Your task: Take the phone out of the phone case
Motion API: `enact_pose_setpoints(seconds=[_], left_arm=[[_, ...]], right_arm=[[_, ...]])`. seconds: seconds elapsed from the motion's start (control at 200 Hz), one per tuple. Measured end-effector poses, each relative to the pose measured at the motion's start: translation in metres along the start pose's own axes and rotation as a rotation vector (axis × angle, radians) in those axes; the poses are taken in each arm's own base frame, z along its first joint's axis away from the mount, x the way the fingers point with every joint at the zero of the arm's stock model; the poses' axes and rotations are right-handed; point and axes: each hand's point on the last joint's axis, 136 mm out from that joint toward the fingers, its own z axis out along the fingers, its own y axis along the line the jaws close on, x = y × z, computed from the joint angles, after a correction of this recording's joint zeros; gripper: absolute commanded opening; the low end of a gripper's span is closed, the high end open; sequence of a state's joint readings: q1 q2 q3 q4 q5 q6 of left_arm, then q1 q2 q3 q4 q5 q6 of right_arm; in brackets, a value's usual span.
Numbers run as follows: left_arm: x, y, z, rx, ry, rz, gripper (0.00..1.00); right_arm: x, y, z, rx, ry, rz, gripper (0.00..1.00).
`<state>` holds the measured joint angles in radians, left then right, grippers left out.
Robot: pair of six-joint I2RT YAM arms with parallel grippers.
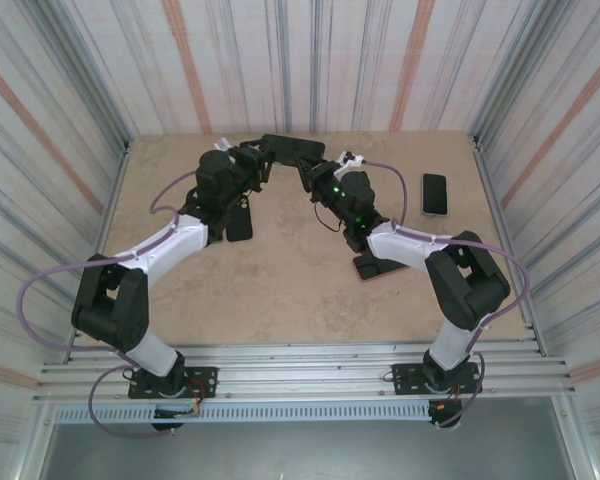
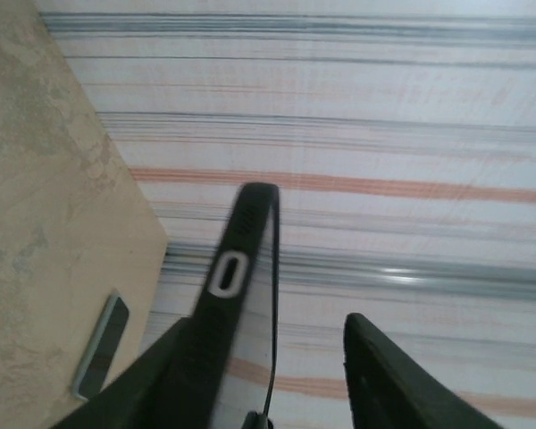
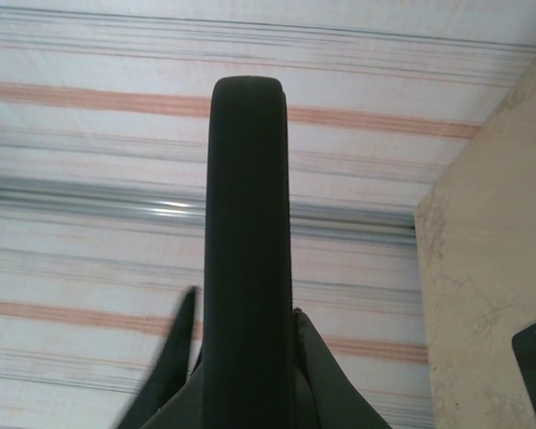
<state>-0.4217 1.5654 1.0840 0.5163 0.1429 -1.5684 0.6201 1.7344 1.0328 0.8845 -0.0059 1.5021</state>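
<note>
Case [image 1: 292,150] at twelve o'clock, contents unclear: right gripper [image 3: 241,315] pinches it, left gripper [image 2: 268,349] gapes. One phone [image 1: 435,193] lies unobstructed at two o'clock.

Black phone case [image 3: 247,250]: matt, smooth, rubbery-looking plastic. On the left tool [image 2: 268,326], fingers [image 2: 384,375]: dark matt plastic. The table [image 2: 36,223] left of that tool: mottled beige, matt, stone-like. The phone [image 1: 435,193]: glossy dark face. The rail [image 2: 411,273] beyond that tool: shiny metal.
</note>
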Motion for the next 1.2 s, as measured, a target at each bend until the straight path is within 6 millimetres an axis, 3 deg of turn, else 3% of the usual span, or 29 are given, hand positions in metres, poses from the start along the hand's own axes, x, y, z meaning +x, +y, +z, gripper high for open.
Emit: enact_pose_setpoints(seconds=[0.22, 0.351, 0.496, 0.596, 0.722, 0.917, 1.198], left_arm=[[-0.017, 0.007, -0.016, -0.073, 0.016, 0.072, 0.72], [-0.032, 0.008, -0.025, -0.145, 0.064, 0.216, 0.73], [-0.034, -0.03, -0.029, -0.117, 0.177, 0.494, 0.72], [-0.015, -0.066, -0.035, -0.038, 0.31, 0.77, 0.71], [0.01, -0.085, -0.048, 0.054, 0.484, 1.072, 0.71], [0.038, -0.066, -0.072, 0.154, 0.72, 1.325, 0.7], [0.052, -0.034, -0.097, 0.195, 0.888, 1.464, 0.65]], right_arm=[[-0.005, -0.005, 0.0, 0.024, 0.057, -0.117, 0.02], [-0.015, -0.009, -0.003, 0.067, 0.13, -0.272, 0.03], [-0.016, -0.009, -0.008, 0.095, 0.267, -0.466, 0.04], [-0.004, -0.001, -0.01, 0.093, 0.418, -0.647, 0.04], [0.017, 0.011, -0.018, 0.039, 0.584, -0.839, 0.04], [0.041, 0.015, -0.036, -0.045, 0.772, -1.052, 0.06], [0.065, 0.018, -0.057, -0.149, 0.937, -1.326, 0.08]])
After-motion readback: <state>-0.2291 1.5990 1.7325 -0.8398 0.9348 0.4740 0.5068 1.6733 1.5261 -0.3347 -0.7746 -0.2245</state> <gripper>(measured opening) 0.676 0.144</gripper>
